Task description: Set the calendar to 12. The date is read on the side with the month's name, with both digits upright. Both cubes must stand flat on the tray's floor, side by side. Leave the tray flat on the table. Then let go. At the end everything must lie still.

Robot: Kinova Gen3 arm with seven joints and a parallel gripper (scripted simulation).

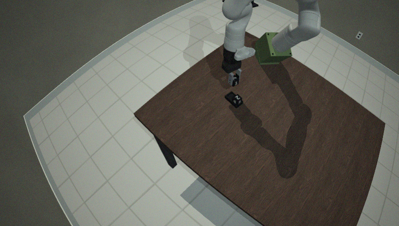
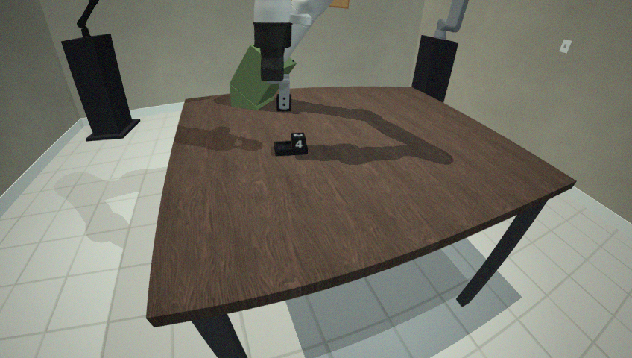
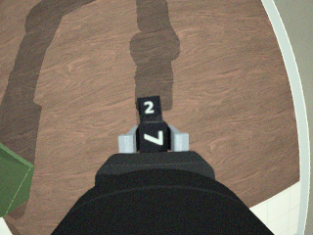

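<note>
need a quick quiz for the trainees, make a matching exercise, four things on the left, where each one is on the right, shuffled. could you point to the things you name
1. black cube with a white 7 (image 3: 154,138)
2. black cube with a white 4 (image 2: 299,144)
3. green block-shaped base (image 1: 263,53) (image 2: 253,84) (image 3: 11,183)
4. shallow black tray (image 1: 230,97) (image 2: 282,148)

A. under the robot's arm, at the table's edge
B. between the gripper's fingers
C. on the brown wooden table (image 1: 280,196) (image 2: 310,230) (image 3: 220,73), with one half unfilled
D. in one half of the tray

Pairs: 1-B, 2-D, 3-A, 4-C

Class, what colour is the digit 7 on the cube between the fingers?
White, clearest in the wrist view.
</note>
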